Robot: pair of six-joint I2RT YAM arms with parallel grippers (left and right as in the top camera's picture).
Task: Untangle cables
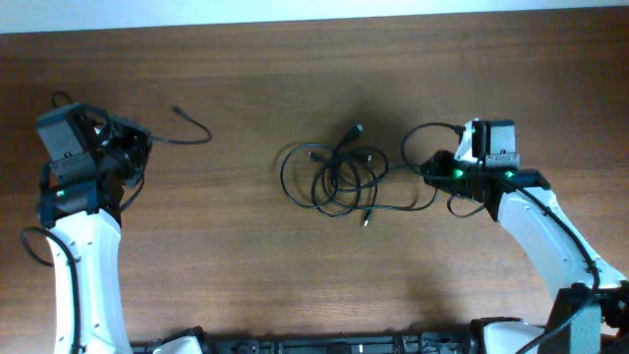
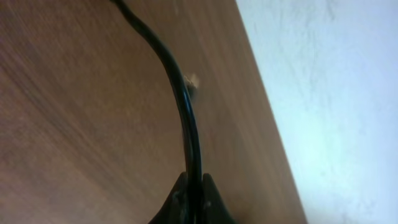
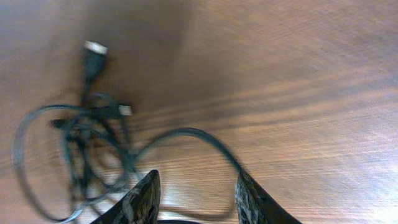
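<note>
- Gripping one separate cable (image 2: 185,112), the left claw (image 2: 193,186) is clenched on it at the left side of the table (image 1: 246,59).
- Right claw (image 3: 198,198) is released, fingers spread just above the wood.
- Tangled bundle (image 1: 334,177) lies mid-table; one strand (image 3: 205,138) loops toward the right claw.

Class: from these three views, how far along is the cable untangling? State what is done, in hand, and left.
Done: one cable lies apart from the others, at the far left. In hand: the left gripper is shut on that cable; the right gripper is open at a loop trailing from the bundle. Left: the bundle is knotted, several cords crossing.
</note>
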